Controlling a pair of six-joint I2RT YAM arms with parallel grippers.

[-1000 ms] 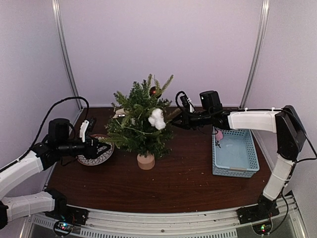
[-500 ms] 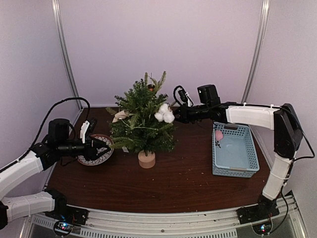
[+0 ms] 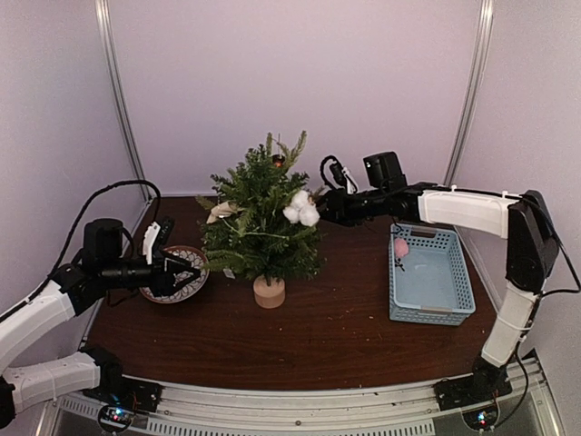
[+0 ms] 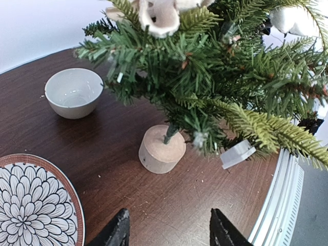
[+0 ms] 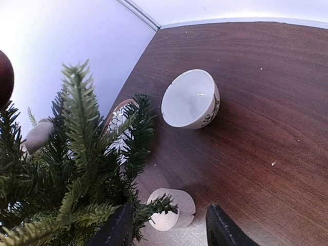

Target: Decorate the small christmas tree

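One small christmas tree (image 3: 261,227) stood upright near the table (image 3: 345,336) centre on one pale round wooden stump (image 3: 269,292).

Counted on the tree:
- One white cotton puff cluster (image 3: 301,209), at 2 o'clock of the foliage.
- One dark red ball (image 3: 279,161), near the tip at 12 o'clock.
- One cream flower-like ornament (image 3: 221,212), at 10 o'clock.
- One small white tag (image 4: 237,154), hanging low on a branch in the left wrist view.

Around the tree:
- One flower-patterned plate (image 3: 182,283), at 9 o'clock of the stump.
- One light blue plastic basket (image 3: 465,291), at 3 o'clock and well apart from the tree.
- One pink fuzzy item (image 3: 400,247), in the basket's far left corner.
- One white bowl (image 4: 74,92), at 10 o'clock of the stump in the left wrist view. From the top camera the foliage hid it completely.

Two arms were present. The left gripper (image 4: 170,229) hung over the plate's right rim, just beside the lowest left branches. Its fingers were apart and nothing was between them, so it was released.

The right gripper (image 5: 169,226) was at the tree's 3 o'clock, close to the cotton puff. Its fingers were also spread and clamped on nothing. Green branches crowded the left half of its wrist view, and one twig tip poked toward the gap. The stump and bowl were visible past them.
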